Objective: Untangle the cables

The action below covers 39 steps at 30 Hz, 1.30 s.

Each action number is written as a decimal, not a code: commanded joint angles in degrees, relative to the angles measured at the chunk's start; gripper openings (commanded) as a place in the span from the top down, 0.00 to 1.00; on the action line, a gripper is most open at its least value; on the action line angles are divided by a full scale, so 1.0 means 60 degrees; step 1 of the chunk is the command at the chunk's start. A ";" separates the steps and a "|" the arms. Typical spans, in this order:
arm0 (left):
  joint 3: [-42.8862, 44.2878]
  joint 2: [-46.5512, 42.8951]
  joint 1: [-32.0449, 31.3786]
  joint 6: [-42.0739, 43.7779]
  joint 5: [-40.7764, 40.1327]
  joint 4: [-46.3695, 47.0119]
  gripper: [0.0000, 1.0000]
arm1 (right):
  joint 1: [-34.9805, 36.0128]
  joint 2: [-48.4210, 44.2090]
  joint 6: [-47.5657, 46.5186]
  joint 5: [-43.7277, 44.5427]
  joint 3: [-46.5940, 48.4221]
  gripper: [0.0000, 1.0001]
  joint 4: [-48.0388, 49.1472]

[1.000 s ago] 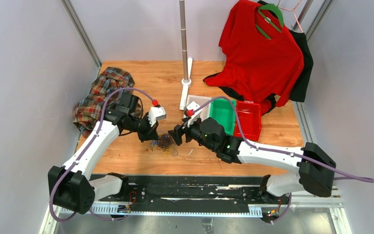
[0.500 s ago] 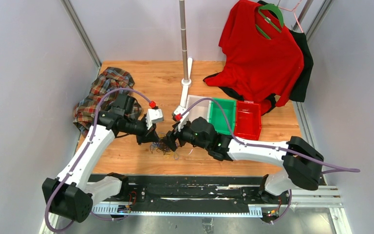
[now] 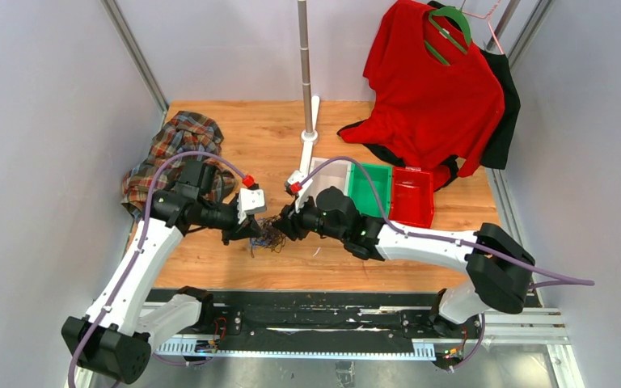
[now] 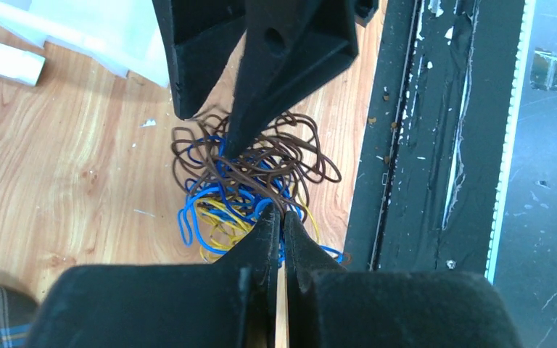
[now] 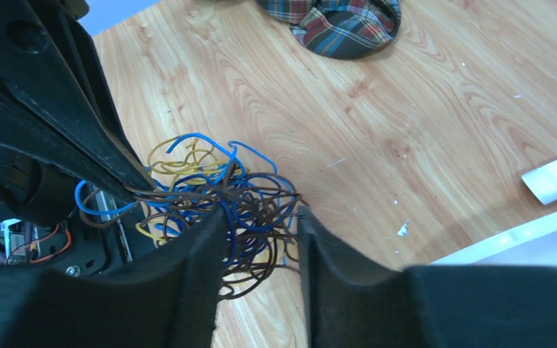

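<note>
Top external view, item one: cables [image 3: 272,237], a small dark wad held up above the counter [image 3: 234,129] near its front edge, between both arms; its colours are not separable from here. Left wrist view: the same cables [image 4: 246,185] resolve into dark brown, blue and yellow loops tangled in one heap, brown uppermost. Right wrist view: cables [image 5: 217,203] with blue and yellow loops fanning out on the far side and brown loops nearest the camera.

Item two: left end effector [image 3: 252,232], at the wad's left side. Left wrist view: left end effector [image 4: 278,214] clenched, fingers pressed flat together, tips sunk in the heap. Right wrist view: left end effector [image 5: 139,187] with brown strands gathering at its tip, so it grips the cables.

Item three: right end effector [image 3: 285,226], at the wad's right side, facing the other. Right wrist view: right end effector [image 5: 261,217] part-way apart, a clear gap between the fingers, brown loops lying in that gap, not clamped. Left wrist view: right end effector [image 4: 210,130], one fingertip down among the brown loops, the other at the heap's edge.

Item four, surroundings, top external view only unless noted:
- Plaid cloth [image 3: 174,153], far left of the counter, also seen by both wrist cameras.
- Green bin [image 3: 369,192] and red bin [image 3: 412,198], side by side at right.
- Red shirt [image 3: 433,89] on a green hanger [image 3: 450,28].
- Upright pole [image 3: 306,73], at the back.
</note>
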 commanded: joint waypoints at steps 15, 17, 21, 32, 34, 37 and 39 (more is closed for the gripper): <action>0.0053 0.0106 -0.0085 0.0696 0.0267 -0.0433 0.80 | -0.0234 -0.1165 0.0196 -0.0152 0.0079 0.99 -0.0618; 0.0065 0.0188 -0.0085 0.0658 0.0261 -0.0440 0.52 | -0.0234 -0.1297 0.0243 -0.0213 0.0107 0.99 -0.0664; 0.0172 0.0217 -0.0085 0.0588 0.0511 -0.0427 0.59 | -0.0234 -0.1525 0.0331 -0.0286 0.0108 0.99 -0.0760; -0.1024 0.0625 -0.0084 -0.0148 -0.1131 0.1643 0.48 | -0.0234 -0.1654 0.0603 0.0942 -0.1156 0.76 -0.0823; -0.1325 0.0948 -0.0085 -0.0414 -0.1585 0.2300 0.47 | -0.0234 -0.1795 0.0670 0.1218 -0.1404 0.70 -0.0776; -0.1440 0.1585 -0.0085 -0.0568 -0.2033 0.2797 0.49 | -0.0234 -0.1951 0.0715 0.1567 -0.1683 0.62 -0.0783; -0.1463 0.1866 -0.0085 -0.0521 -0.2170 0.2909 0.50 | -0.0234 -0.2001 0.0748 0.1772 -0.1790 0.60 -0.0789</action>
